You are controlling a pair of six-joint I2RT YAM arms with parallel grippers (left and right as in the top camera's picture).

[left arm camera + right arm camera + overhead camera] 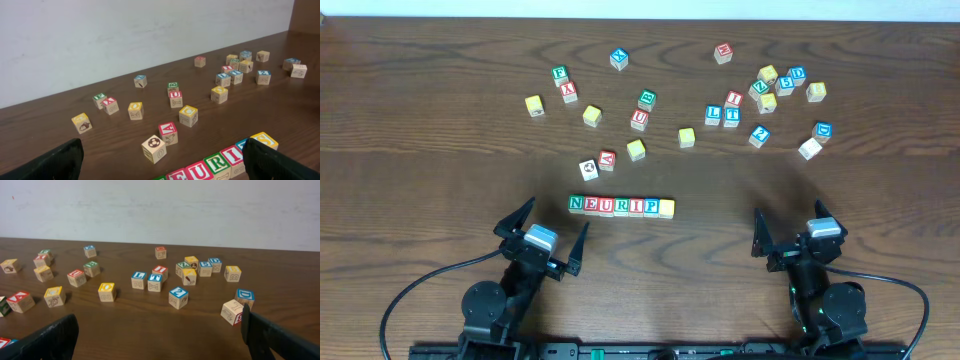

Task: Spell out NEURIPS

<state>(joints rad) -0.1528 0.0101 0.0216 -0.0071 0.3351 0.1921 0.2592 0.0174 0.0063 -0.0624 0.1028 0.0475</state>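
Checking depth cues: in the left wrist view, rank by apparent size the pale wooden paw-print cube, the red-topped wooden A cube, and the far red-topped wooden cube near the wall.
Largest: pale wooden paw-print cube, then red-topped wooden A cube.
Smallest: far red-topped wooden cube, but farthest from camera, so true size unsure.

Scattered letter cubes (178,297) on a dark wooden table (130,317), right pincer (157,330) wide open below.

The row of cubes (621,206) shows green, red and blue faces with white letters, ending in a yellow-faced cube (666,207). The table (440,170) is dark brown with streaked grain (the wall (125,35) behind is plain white), and the scattered cubes (732,117) have red, blue, green or yellow tops.
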